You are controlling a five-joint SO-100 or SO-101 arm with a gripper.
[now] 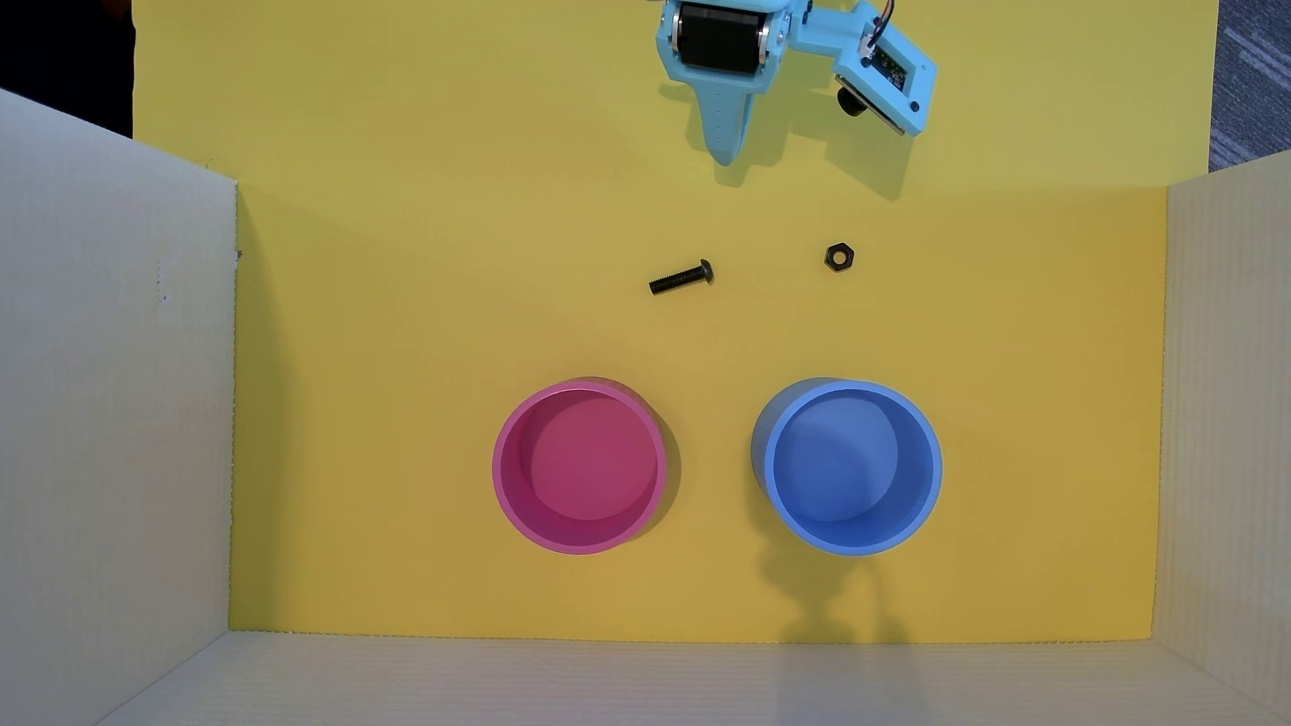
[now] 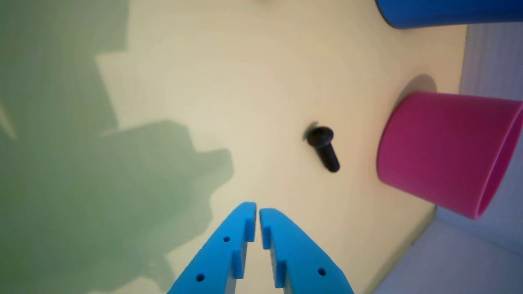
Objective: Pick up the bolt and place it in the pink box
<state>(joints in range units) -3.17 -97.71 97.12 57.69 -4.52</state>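
Note:
The small black bolt (image 1: 681, 278) lies on its side on the yellow floor, its rounded head to the right in the overhead view. In the wrist view the bolt (image 2: 323, 148) lies ahead of and right of my fingertips. The round pink box (image 1: 578, 466) stands upright and empty below the bolt; the wrist view shows its outer wall (image 2: 441, 151) at the right. My light-blue gripper (image 1: 726, 155) hovers at the top of the overhead view, well above the bolt. In the wrist view the gripper (image 2: 257, 210) is shut and empty, tips nearly touching.
A black hexagonal nut (image 1: 838, 257) lies right of the bolt. A round blue container (image 1: 849, 466) stands right of the pink one, its edge showing in the wrist view (image 2: 445, 12). White corrugated walls (image 1: 112, 391) enclose the yellow floor on the left, right and bottom.

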